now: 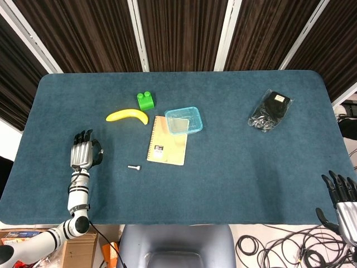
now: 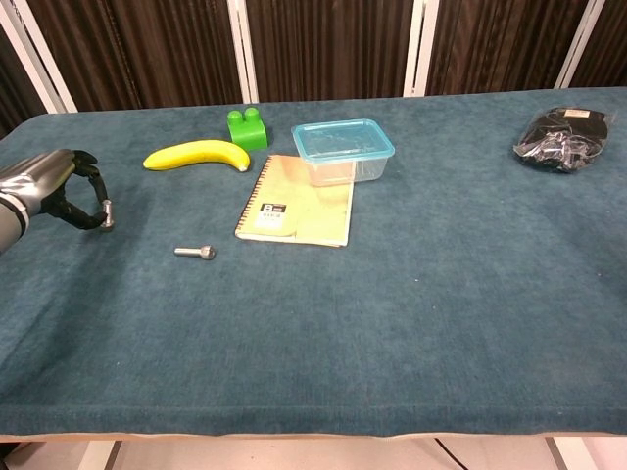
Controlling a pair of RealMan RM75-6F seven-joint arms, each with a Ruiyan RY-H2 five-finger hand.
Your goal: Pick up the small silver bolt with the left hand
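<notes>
Pinched in the curled fingertips of the left hand [image 2: 54, 191], a small silver bolt [image 2: 105, 211] sits just above the table's [image 1: 234, 184] left side; the head view hides it behind the hand [image 1: 82, 154]. A second bolt [image 1: 133, 167] lies on the cloth to its right, near a notebook [image 1: 168, 147] whose far corner bears a clear box [image 1: 184, 120]. Beyond are a banana [image 1: 128, 115] and green block [image 1: 146, 100]; a black bag [image 1: 270, 110] lies far right. The right hand [image 1: 341, 196] hangs off the near right edge, fingers apart, holding nothing
</notes>
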